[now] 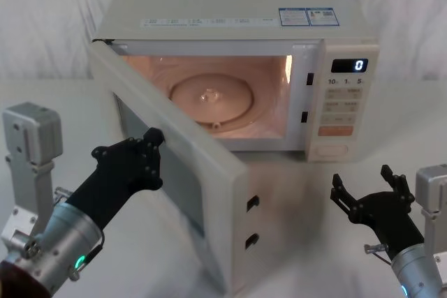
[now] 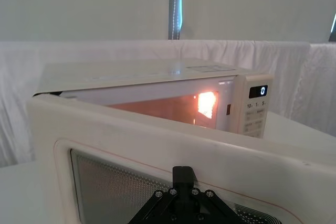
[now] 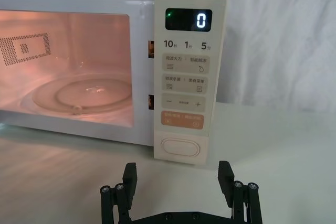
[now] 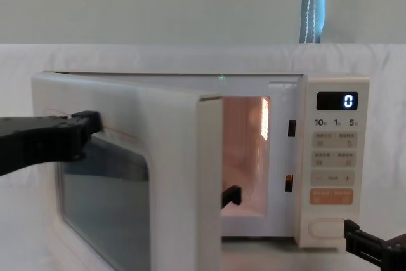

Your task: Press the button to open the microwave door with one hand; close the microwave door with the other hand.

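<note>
The microwave door (image 1: 174,123) stands about half open, hinged on the left, and the lit cavity with its glass turntable (image 1: 209,95) shows behind it. My left gripper (image 1: 150,141) is shut, its tip against the door's outer face beside the dark window (image 2: 121,187); the door (image 4: 127,109) also fills the left of the chest view. The button (image 3: 180,148), a wide cream pill, sits at the bottom of the control panel (image 1: 332,151). My right gripper (image 3: 177,177) is open, low in front of the button and apart from it (image 1: 367,185).
The microwave (image 1: 237,19) stands on a white table (image 1: 293,207) with white cloth behind. Its display (image 3: 189,20) reads 0. An orange key (image 3: 182,120) lies just above the button. The door's latch edge (image 1: 251,221) juts toward the table's front.
</note>
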